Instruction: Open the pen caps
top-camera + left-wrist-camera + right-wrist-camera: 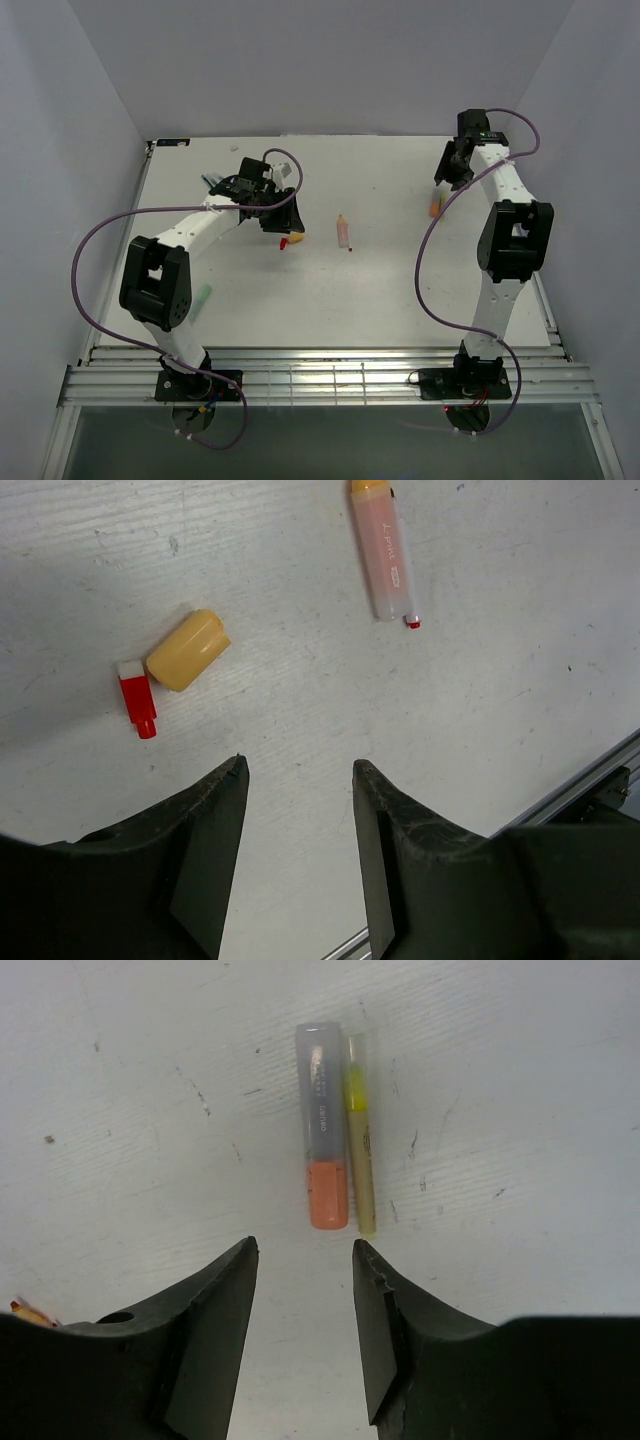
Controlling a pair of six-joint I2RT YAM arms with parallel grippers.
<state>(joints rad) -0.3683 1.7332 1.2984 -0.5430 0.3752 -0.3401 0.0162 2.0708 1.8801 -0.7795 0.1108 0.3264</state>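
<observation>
My left gripper (298, 770) is open, empty; the yellow cap (188, 649) lies ahead of it. My right gripper (303, 1250) is open too; its camera shows the orange pen (326, 1130) and yellow pen (360, 1140) side by side.

White arms (200, 228) with black joints, looping purple cables (77, 268) and matte black wedge-shaped fingers (205, 850).
</observation>
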